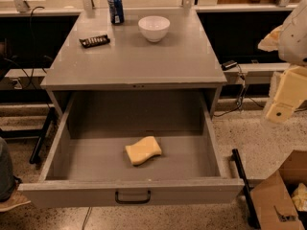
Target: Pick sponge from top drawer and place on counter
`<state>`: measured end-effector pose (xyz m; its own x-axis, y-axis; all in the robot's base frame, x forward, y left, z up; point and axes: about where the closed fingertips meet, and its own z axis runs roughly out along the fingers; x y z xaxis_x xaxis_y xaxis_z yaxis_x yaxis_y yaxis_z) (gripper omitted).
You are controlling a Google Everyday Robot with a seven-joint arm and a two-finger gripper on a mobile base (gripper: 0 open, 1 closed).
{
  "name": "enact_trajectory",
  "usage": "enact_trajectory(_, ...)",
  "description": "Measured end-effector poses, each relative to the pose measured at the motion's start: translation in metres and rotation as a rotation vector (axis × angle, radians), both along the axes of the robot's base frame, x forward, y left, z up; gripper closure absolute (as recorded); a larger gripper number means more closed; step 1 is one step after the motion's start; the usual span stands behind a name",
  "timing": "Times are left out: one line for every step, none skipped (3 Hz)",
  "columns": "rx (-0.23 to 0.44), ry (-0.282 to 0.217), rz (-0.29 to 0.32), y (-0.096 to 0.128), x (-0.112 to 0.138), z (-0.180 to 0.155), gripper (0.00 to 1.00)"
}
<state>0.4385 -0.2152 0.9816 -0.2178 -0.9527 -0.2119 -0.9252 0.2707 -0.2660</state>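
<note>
We are at the very start of the job: the pincer (283,103) hangs out at the right edge of the scene, beside the cabinet and well apart from everything it has to deal with. It is fully open, and nothing shows in its hold. The sponge (143,150) lies far to the left of the pincer and lower down, flat on the floor of the top drawer (62,143), which is pulled wide open. It sits near the middle of the drawer, closer to the front panel than to the back and touching no wall. The counter (139,61) stretches to the left of the pincer. On it, far from the pincer, stand a white bowl (154,28), a blue can (115,8) and a dark snack bar (94,40), all towards the back, so the near half looks like a good spot for the sponge. A cardboard box (276,195) sits on the floor below the pincer. We judge that the reach is the step in hand. The next move calls for swinging left over the drawer's right wall and coming down onto the sponge from above. The pincer should close across the sponge's narrower width, gently, since it looks soft.
</note>
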Motion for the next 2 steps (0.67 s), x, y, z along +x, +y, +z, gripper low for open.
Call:
enact_trajectory(0.0,0.0,0.0,0.0,0.0,0.0,0.0)
enact_trajectory(0.053,0.016,0.045,0.028,0.008,-0.024,0.0)
